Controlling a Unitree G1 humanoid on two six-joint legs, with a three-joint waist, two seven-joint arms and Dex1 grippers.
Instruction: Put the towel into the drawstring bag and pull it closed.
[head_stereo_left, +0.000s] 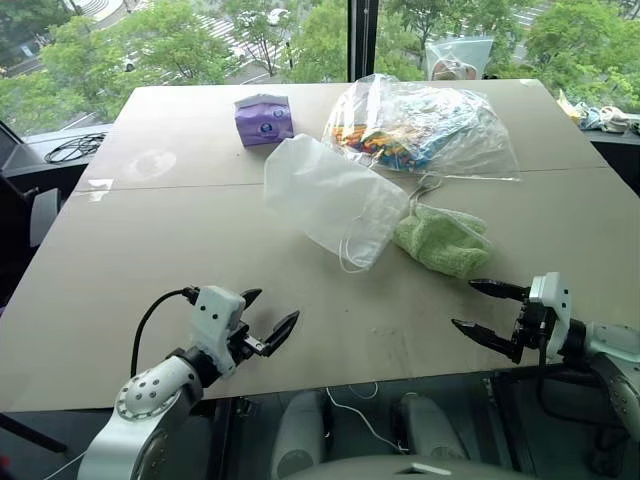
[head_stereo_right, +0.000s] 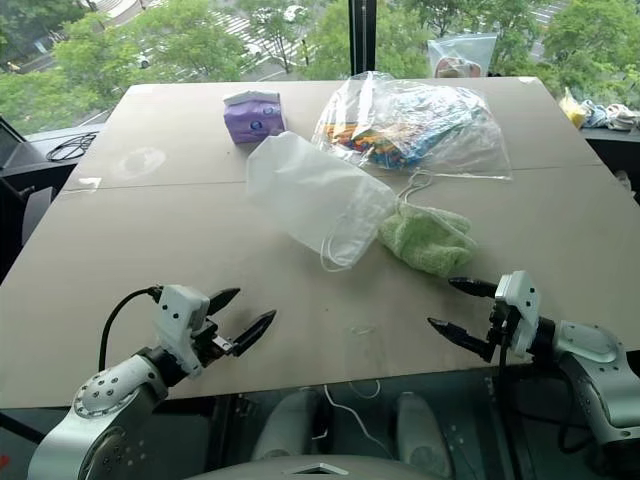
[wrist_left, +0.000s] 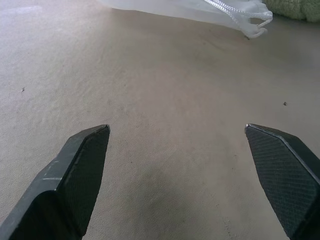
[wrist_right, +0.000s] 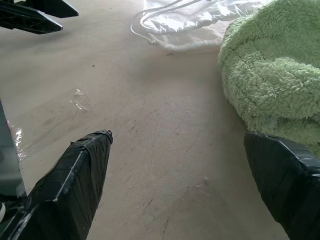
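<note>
The light green fluffy towel (head_stereo_left: 445, 240) lies crumpled on the table (head_stereo_left: 150, 260), right of centre. Touching its left side lies the milky-white drawstring bag (head_stereo_left: 330, 198) on its side, mouth and white cords (head_stereo_left: 352, 262) toward me. My right gripper (head_stereo_left: 478, 306) hovers open near the front edge, just in front of the towel (wrist_right: 272, 75). My left gripper (head_stereo_left: 268, 315) stands open at the front left, well short of the bag (wrist_left: 200, 10). Nothing sits between either pair of fingers.
A large clear plastic bag (head_stereo_left: 425, 125) with colourful items lies behind the towel. A purple tissue pack (head_stereo_left: 264, 119) stands at the back centre. Another clear bag (head_stereo_left: 458, 58) leans at the window. Black cables (head_stereo_left: 75, 148) lie beyond the table's left edge.
</note>
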